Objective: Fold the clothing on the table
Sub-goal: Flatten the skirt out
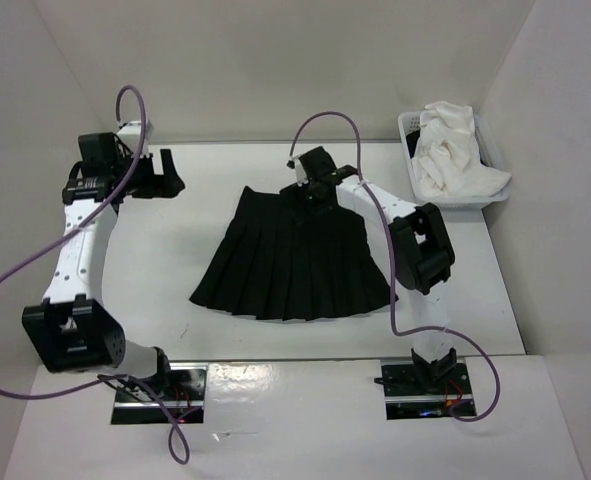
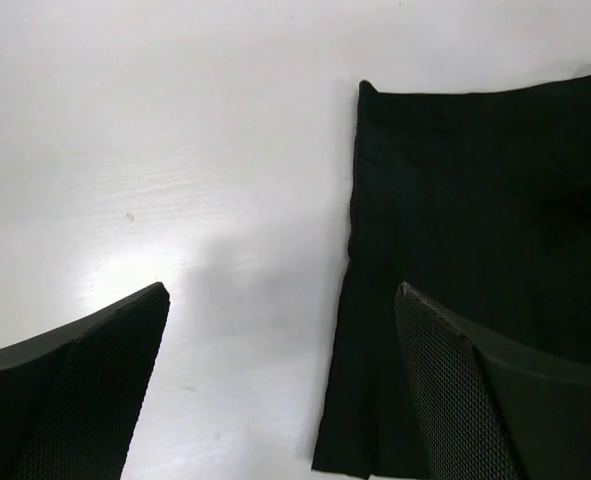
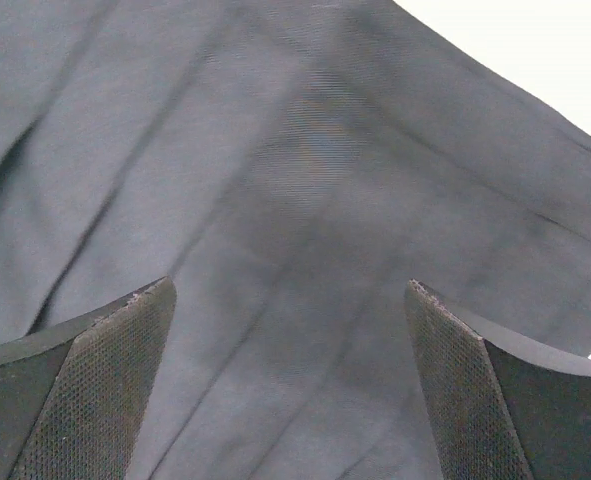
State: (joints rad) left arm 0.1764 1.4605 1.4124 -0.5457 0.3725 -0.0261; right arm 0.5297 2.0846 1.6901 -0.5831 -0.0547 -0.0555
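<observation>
Skirt (image 1: 290, 265) lies spread flat mid table (image 1: 155, 260), waist at 12 o'clock, hem at 6. Basket (image 1: 407, 128) of white cloth (image 1: 455, 150) sits at 2 o'clock. My right claw (image 3: 287, 288) hangs released over the waist; my left claw (image 2: 280, 290), also released, at 10 o'clock.

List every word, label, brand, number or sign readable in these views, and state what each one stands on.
None: no readable text in any view.
The black pleated skirt, the white table, the white basket, the white cloth in it, the left arm and the right arm show no print, tag or marking.
</observation>
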